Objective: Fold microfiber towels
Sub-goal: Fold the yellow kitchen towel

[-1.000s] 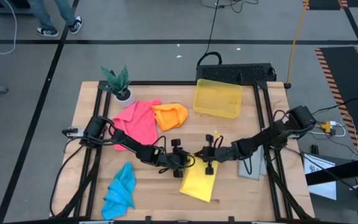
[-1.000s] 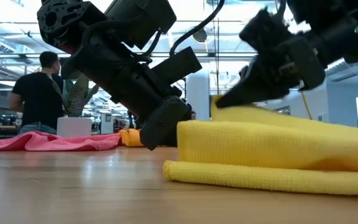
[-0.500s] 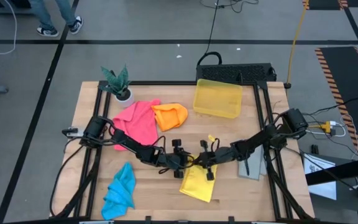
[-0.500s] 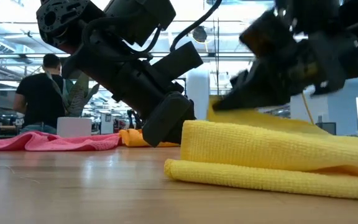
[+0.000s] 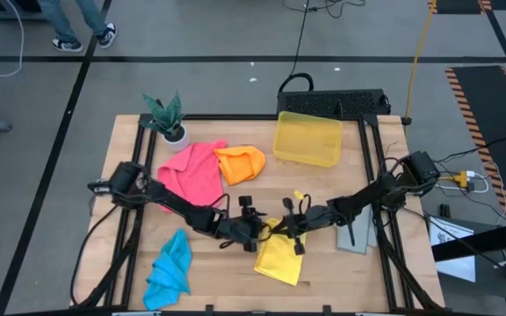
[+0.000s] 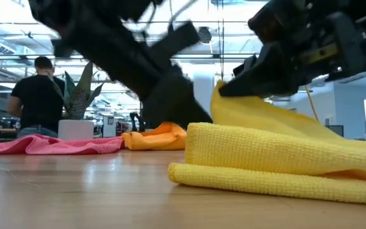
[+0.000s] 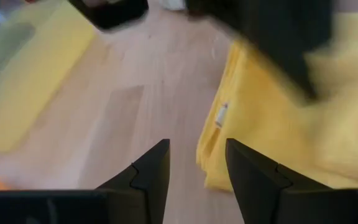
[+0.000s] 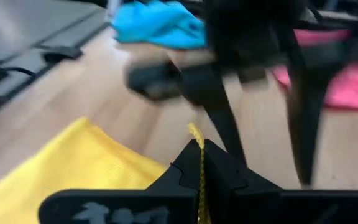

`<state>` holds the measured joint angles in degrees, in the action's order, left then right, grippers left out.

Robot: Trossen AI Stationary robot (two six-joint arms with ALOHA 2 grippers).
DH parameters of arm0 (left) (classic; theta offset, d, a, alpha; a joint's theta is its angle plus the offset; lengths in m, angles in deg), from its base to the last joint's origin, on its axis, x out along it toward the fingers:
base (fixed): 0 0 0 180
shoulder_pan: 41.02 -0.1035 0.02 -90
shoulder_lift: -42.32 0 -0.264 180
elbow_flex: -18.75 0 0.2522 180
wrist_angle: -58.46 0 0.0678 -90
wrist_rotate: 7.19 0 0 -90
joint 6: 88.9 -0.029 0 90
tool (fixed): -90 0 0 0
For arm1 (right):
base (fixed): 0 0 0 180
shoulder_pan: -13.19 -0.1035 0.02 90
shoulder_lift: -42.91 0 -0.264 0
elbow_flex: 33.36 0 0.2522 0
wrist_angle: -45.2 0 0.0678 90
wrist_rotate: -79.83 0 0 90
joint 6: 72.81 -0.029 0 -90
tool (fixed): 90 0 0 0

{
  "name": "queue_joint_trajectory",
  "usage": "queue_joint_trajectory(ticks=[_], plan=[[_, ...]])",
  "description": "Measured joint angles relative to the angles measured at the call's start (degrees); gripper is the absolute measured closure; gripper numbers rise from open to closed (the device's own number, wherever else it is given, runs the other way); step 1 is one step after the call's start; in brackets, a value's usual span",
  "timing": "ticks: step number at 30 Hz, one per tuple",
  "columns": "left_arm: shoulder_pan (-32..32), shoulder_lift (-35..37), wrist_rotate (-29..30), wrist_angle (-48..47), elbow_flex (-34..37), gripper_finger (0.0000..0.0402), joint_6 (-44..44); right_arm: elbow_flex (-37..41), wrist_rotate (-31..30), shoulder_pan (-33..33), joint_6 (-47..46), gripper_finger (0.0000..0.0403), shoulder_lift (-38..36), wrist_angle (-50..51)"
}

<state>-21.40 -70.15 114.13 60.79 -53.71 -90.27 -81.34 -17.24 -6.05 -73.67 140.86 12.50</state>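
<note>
The yellow towel point(image 5: 281, 256) lies folded on the table's near middle, thick fold toward the low camera point(image 6: 265, 159). My right gripper point(image 6: 224, 89) is shut on its raised upper layer, at the towel's far left corner. My left gripper point(image 7: 194, 168) hovers open just left of the towel, above the wood, with nothing between its fingers; it shows blurred in the low view point(image 6: 180, 108). Loose on the table are the pink towel point(image 5: 191, 172), the orange towel point(image 5: 241, 163) and the blue towel point(image 5: 169, 270). My right gripper pinches a thin edge of the yellow towel's upper layer point(image 8: 198, 140) between its two fingers. The fingers come from the table's right, slanting slightly down. That layer is drawn up into a peak point(image 6: 220, 95), while the rest of the towel lies on the table.
A translucent yellow bin point(image 5: 307, 138) stands at the far middle and a potted plant point(image 5: 167, 117) at the far left. A grey flat piece point(image 5: 356, 237) lies by the right arm. A person point(image 6: 40, 95) stands in the room beyond the table.
My left gripper has risen off the table beside the towel, still open. My right gripper has tipped and raised the pinched yellow layer a little higher; the towel's lower folds have stayed in place.
</note>
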Motion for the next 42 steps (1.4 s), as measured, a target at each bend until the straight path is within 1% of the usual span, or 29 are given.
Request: queue_joint_trajectory(ticks=[2,5,10,14,18,21,23,25,29,31,37,42], plan=[[0.9,1.2,1.4,-2.4,0.0,0.0243,0.5,0.0,-0.7,0.0,-0.2,0.0403,0.0,1.1],[1.1,1.3,1.7,-4.1,0.1,0.0243,2.0,0.0,-0.6,0.0,-0.4,0.0403,0.0,2.1],[0.4,-1.9,-0.5,-5.0,0.2,0.0243,4.6,0.0,-0.4,-0.6,0.0,0.0403,-0.3,-0.4],[-0.5,-4.1,-1.5,-1.1,0.2,0.0243,4.7,0.0,-0.2,-1.5,1.7,0.0403,-2.0,-5.1],[-2.2,-7.2,-5.4,4.9,0.0,0.0243,4.7,0.0,-0.2,-1.6,1.6,0.0403,-3.0,-7.0],[-2.9,-9.2,-7.9,10.3,0.0,0.0243,4.3,0.0,-0.2,-1.6,1.3,0.0403,-2.9,-4.2],[-2.9,-10.0,-8.2,12.6,0.0,0.0243,3.5,0.0,-0.9,-1.6,0.7,0.0403,-2.8,-0.5],[-2.8,-10.0,-8.5,12.9,0.0,0.0243,3.3,0.0,-3.3,-1.6,-0.4,0.0403,-2.8,3.2],[-2.8,-10.1,-8.7,13.6,0.0,0.0243,3.1,0.1,-11.3,-1.3,-3.4,0.0403,-2.8,11.0],[-2.8,-10.2,-8.9,14.0,0.1,0.0243,3.1,0.5,-13.6,-0.7,-5.4,0.0403,-2.8,12.9],[-2.7,-10.2,-9.1,14.2,0.1,0.0243,3.0,3.7,-13.9,0.7,-10.3,0.0403,-2.8,13.2],[-2.7,-10.2,-9.2,14.4,0.1,0.0243,3.0,5.0,-13.9,0.9,-12.2,0.0403,-2.8,13.3]])
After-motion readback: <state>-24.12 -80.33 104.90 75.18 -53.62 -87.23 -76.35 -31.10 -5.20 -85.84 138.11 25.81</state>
